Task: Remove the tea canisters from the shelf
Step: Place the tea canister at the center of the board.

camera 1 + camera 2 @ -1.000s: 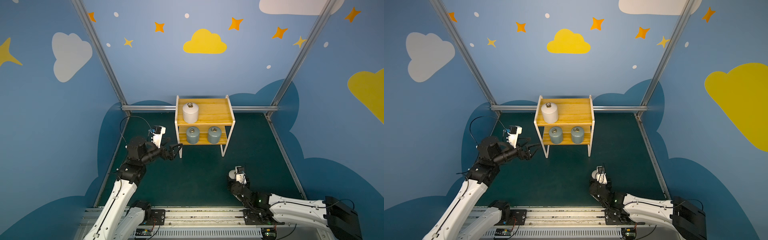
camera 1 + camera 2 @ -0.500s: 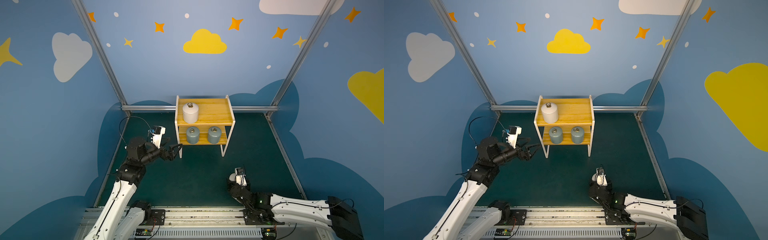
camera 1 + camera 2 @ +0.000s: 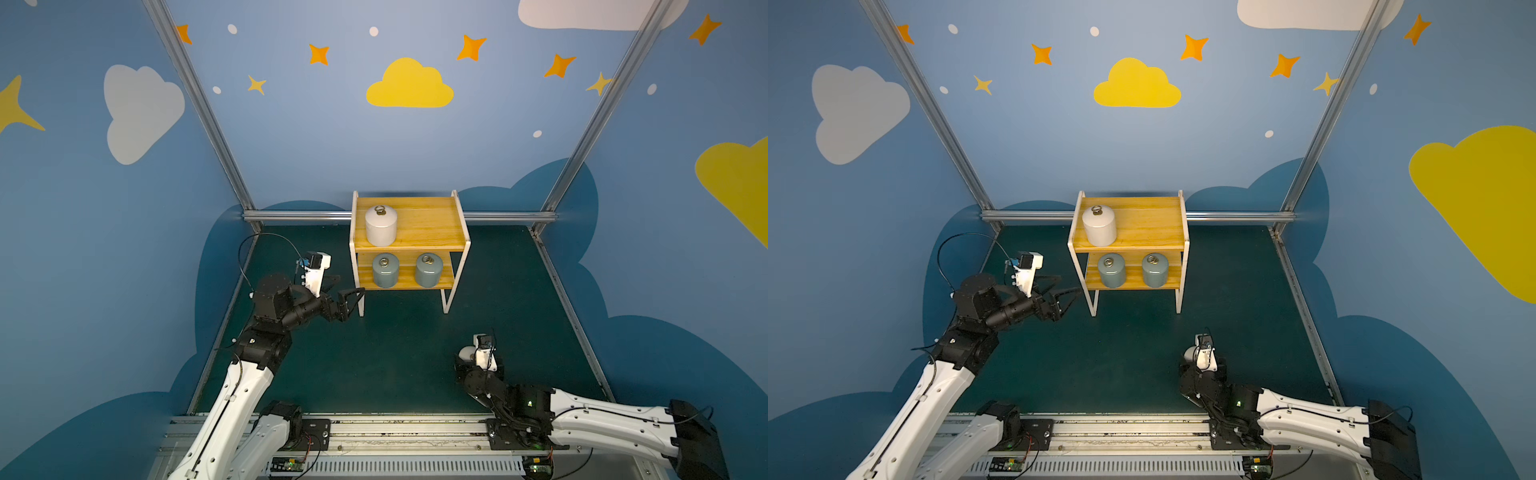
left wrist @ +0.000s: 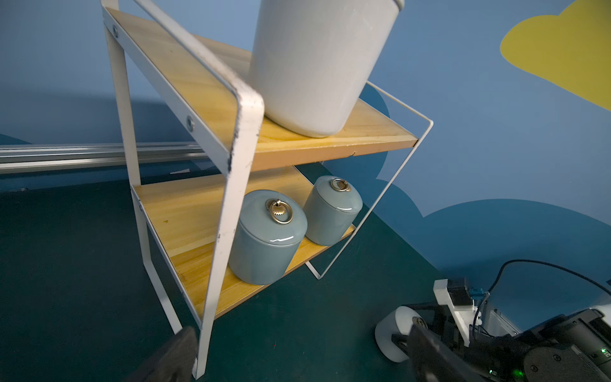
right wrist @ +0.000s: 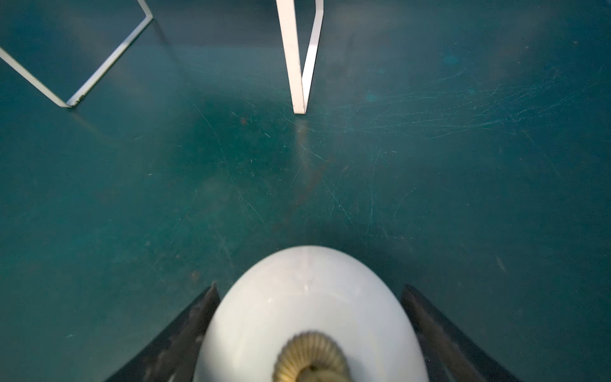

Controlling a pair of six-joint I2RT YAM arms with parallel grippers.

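The shelf (image 3: 428, 224) (image 3: 1150, 224) has two yellowish, grained wooden boards in a thin, flat white frame chipped at its bends; it stands at the back of a dark green, finely scratched mat (image 3: 395, 353) (image 5: 429, 165).

There are four tea canisters, all round, glossy and dome-lidded with ribbed brass ring handles; two are white and two are grey-blue. One white canister (image 3: 380, 227) (image 3: 1099, 227) (image 4: 314, 66) stands on the top board towards the left arm's side, leaving the rest of that board bare; the two grey-blue canisters (image 3: 385, 271) (image 3: 429, 270) (image 4: 264, 238) (image 4: 330, 211) stand apart, side by side at the lower board's front edge. The other white canister (image 3: 466, 354) (image 3: 1190, 354) (image 5: 307, 314) stands upright on the mat, well clear of the shelf, with open mat between.

The right gripper (image 3: 478, 370) (image 5: 310, 297) hangs over it; its black fingers (image 5: 426, 317) are spread to either side of the lid, with a dark sliver beside one, so they look released.

The left gripper (image 3: 347, 286) (image 3: 1068, 283) is spread wide and empty at lower-board height; the shelf's near corner leg stands just beside one finger (image 4: 178, 350); I cannot tell whether they touch.
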